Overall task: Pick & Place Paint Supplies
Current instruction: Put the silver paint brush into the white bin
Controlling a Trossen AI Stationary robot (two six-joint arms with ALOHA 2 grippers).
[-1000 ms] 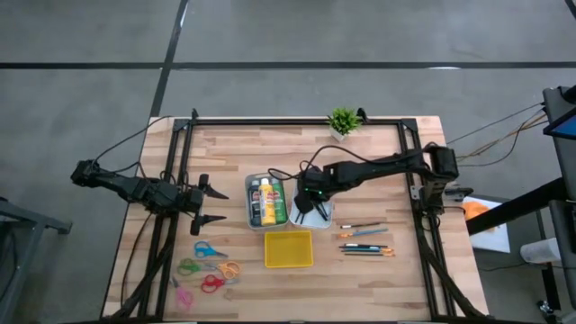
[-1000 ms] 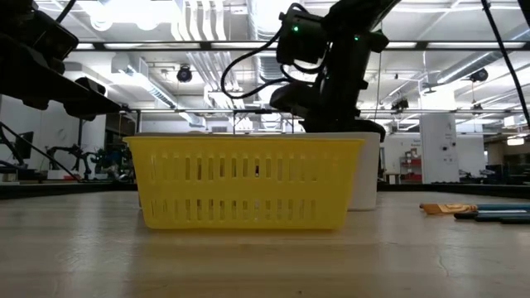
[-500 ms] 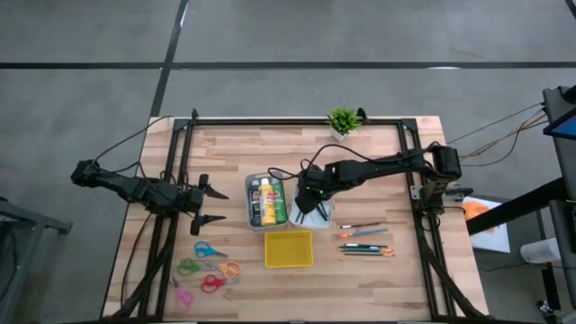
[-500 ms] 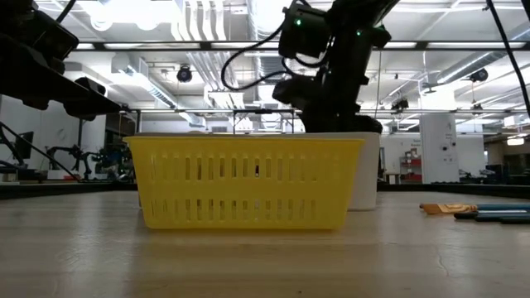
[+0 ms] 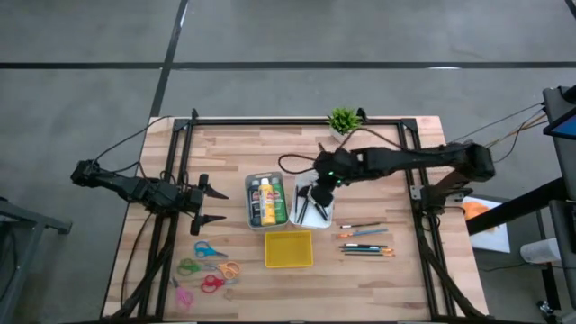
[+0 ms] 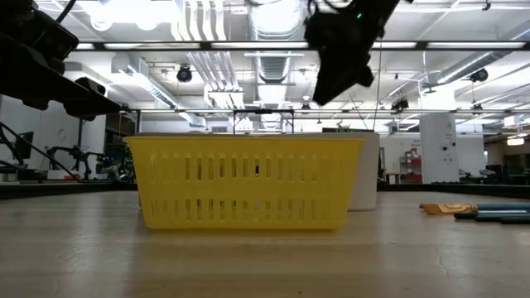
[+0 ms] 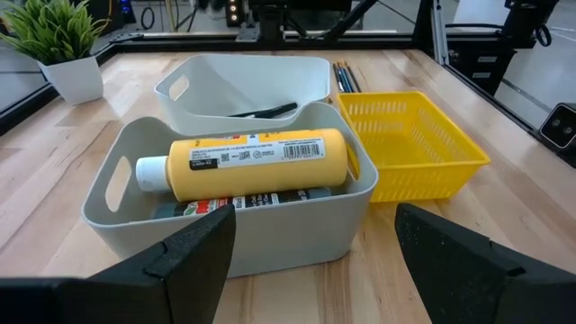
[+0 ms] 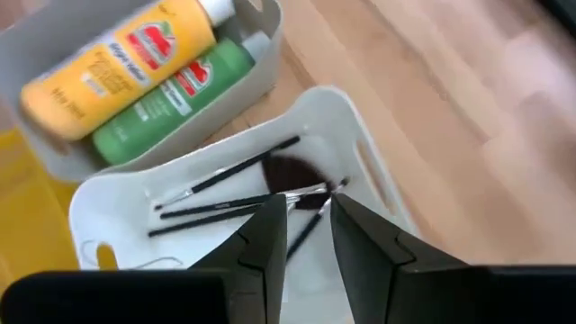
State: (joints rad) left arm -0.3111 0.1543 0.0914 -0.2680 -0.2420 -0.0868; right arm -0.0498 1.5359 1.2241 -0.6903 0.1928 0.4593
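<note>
My right gripper (image 8: 307,209) hangs open above the white bin (image 5: 314,216), with nothing between its fingers. Several thin dark-handled brushes (image 8: 236,193) lie on the bin's floor below it. Beside it the grey bin (image 7: 135,193) holds the paint bottles lying on their sides: a yellow one (image 7: 252,162), a green one (image 8: 184,94) and a dark one (image 7: 261,202). More brushes and pencils (image 5: 365,241) lie on the table to the right. My left gripper (image 5: 212,205) waits open at the table's left, pointing at the grey bin.
A yellow basket (image 5: 288,249) stands in front of the two bins. Several coloured scissors (image 5: 208,269) lie at the near left. A small potted plant (image 5: 343,121) stands at the far edge. Black frame rails (image 5: 180,171) run along the table's sides.
My right gripper has risen from inside the white bin to well above its rim, drawing a little toward the far right and rolling about its own axis. The brushes stay lying in the bin.
</note>
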